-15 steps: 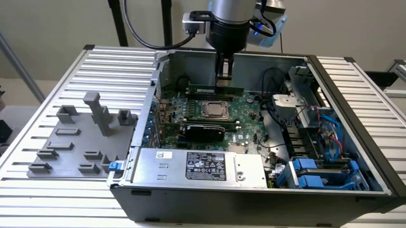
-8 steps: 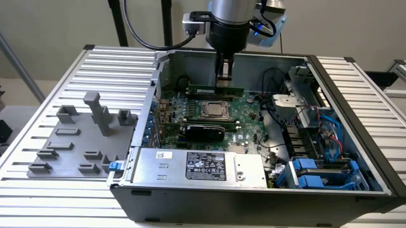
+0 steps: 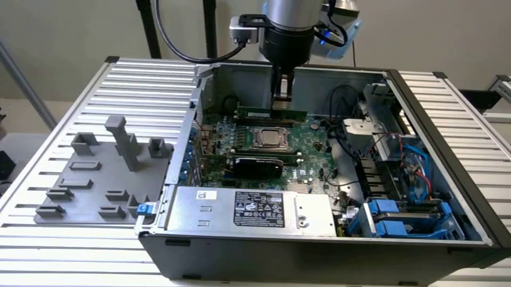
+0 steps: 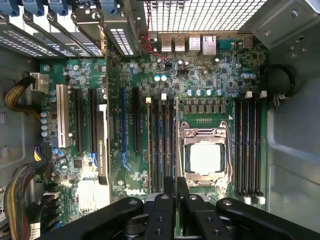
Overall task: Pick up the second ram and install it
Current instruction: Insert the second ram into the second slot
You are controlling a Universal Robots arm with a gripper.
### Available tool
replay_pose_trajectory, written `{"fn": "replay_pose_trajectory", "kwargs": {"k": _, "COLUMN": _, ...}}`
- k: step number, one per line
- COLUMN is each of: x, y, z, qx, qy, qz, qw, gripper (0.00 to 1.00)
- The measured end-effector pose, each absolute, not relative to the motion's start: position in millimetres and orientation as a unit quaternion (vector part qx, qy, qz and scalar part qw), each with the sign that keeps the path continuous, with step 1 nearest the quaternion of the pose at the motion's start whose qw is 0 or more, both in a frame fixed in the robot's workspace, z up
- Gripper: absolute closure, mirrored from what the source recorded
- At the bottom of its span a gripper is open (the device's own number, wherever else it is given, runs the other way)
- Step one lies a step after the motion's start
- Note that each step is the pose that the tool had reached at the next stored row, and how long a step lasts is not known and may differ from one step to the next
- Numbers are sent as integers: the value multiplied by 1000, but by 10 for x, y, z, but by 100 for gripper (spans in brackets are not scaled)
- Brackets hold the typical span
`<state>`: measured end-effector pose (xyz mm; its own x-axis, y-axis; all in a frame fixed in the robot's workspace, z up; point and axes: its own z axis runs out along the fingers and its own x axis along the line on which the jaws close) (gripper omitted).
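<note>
Gripper [image 3: 279, 105] closed on the second ram [image 3: 267, 113], low inside the open computer case [image 3: 239, 78].

We see the two fingers drawn together on the upper edge of the green stick, which stands on its long edge directly under the fingertips and reaches out to both sides of them. In the wrist view the gripper [image 4: 175, 189] has its fingers almost touching; just past them run the long dark memory slots [image 4: 161, 145], with the silver CPU socket [image 4: 206, 157] right beside these. We cannot tell whether the stick already sits in a slot.
</note>
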<state>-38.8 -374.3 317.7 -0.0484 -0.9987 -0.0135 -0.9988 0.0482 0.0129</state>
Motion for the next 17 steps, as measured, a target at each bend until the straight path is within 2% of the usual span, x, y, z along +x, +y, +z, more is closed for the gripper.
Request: {"fn": "replay_pose_trajectory", "kwargs": {"k": 17, "x": -442, "y": -3743, "z": 2908, "qx": -690, "qy": 724, "qz": 8, "qw": 2, "gripper": 100}}
